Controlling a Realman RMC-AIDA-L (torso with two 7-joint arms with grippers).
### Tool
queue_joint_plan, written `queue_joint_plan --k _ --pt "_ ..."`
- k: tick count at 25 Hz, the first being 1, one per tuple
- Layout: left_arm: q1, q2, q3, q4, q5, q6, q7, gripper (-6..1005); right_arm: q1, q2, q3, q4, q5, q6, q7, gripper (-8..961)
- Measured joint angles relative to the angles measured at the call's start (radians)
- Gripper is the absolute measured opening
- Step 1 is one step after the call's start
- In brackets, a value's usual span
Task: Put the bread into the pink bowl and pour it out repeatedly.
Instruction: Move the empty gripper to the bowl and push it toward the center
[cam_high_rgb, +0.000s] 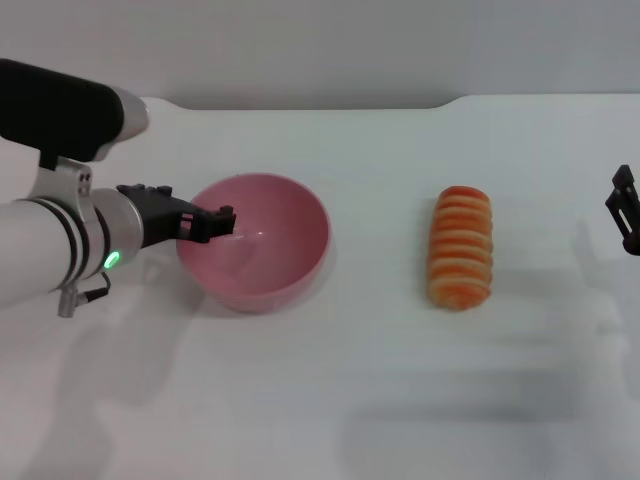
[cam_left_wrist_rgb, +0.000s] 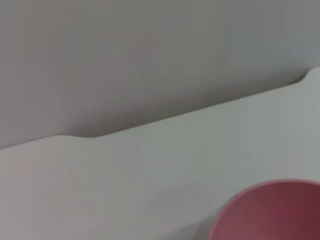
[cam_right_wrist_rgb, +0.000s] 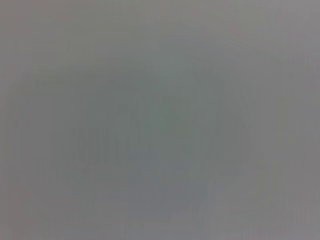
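The pink bowl (cam_high_rgb: 272, 255) stands left of centre on the white table, with nothing inside it. My left gripper (cam_high_rgb: 222, 220) reaches in from the left and is shut on the bowl's left rim. Part of that rim (cam_left_wrist_rgb: 270, 212) shows in the left wrist view. The bread (cam_high_rgb: 461, 247), a ridged orange-brown loaf with pale stripes, lies on the table to the right of the bowl, apart from it and untouched. My right gripper (cam_high_rgb: 625, 208) hangs at the far right edge of the head view, well away from the bread. The right wrist view shows only a blank grey surface.
The white table (cam_high_rgb: 330, 400) stretches bare in front of the bowl and bread. Its back edge (cam_high_rgb: 300, 103) meets a grey wall behind them.
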Motion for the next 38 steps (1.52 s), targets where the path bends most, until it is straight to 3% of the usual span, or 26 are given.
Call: queue_joint_plan --k 17,30,31,38 --pt "-0.03 0.001 0.012 -0.116 -0.069 0.068 -0.002 678 0.001 0.0 0.0 -0.008 -0.005 0.0 0.0 791" --pt "-0.035 0.004 0.035 -0.141 -0.103 0.131 0.038 655 0.001 0.0 0.0 -0.012 -0.005 -0.008 0.0 790" --pt "-0.037 0.004 0.037 -0.143 -0.103 0.133 0.04 334 0.001 0.0 0.0 -0.012 -0.005 -0.008 0.0 790" --pt "-0.043 0.004 0.038 -0.144 -0.104 0.137 0.048 166 0.002 0.0 0.002 -0.015 -0.005 -0.005 0.0 791"
